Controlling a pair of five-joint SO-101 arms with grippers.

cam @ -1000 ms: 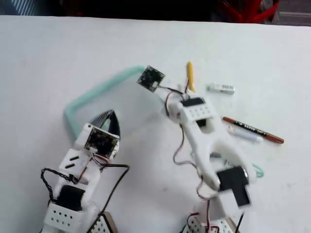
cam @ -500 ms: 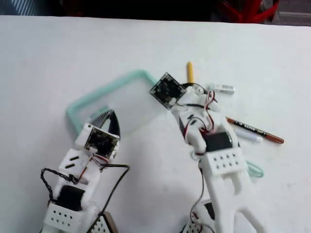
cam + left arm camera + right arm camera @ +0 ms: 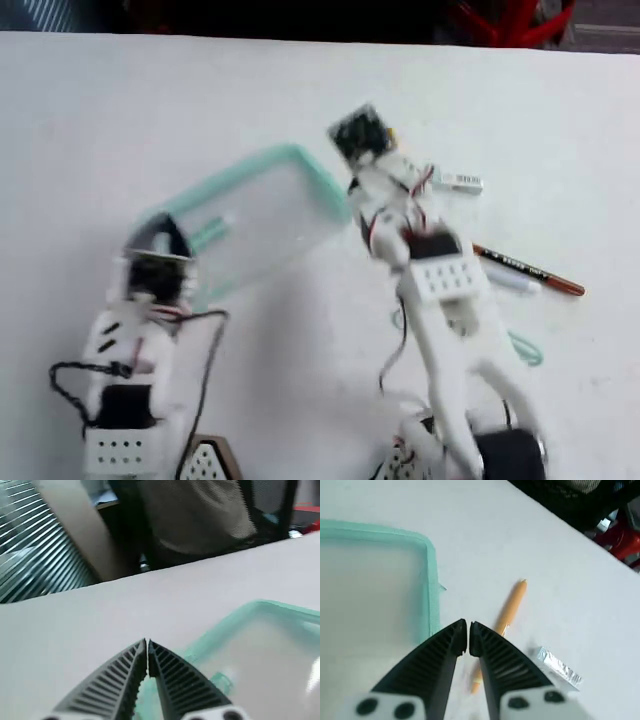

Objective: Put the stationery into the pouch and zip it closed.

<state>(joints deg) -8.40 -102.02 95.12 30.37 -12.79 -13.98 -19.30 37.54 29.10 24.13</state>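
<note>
The clear pouch with a teal border (image 3: 255, 215) lies flat at the table's middle, something teal inside it near my left gripper (image 3: 160, 238). In the left wrist view that gripper (image 3: 147, 643) is shut with nothing between its tips, just beside the pouch's (image 3: 260, 645) edge. My right gripper (image 3: 468, 625) is shut and empty, hovering beside the pouch's (image 3: 370, 580) corner, over the near end of an orange pen (image 3: 512, 605). A silvery eraser (image 3: 559, 666) lies close by. The right arm (image 3: 440, 280) covers the orange pen from above.
To the right of the right arm lie the eraser (image 3: 458, 182), a red-brown pencil (image 3: 525, 268), a white pen (image 3: 505, 281) and a small teal item (image 3: 525, 350). The table's far edge (image 3: 300, 38) is well beyond the pouch.
The right gripper has swung from the pouch's corner farther away, over the orange pen. The pouch has shifted right and settled flat. The left arm has moved to the left.
</note>
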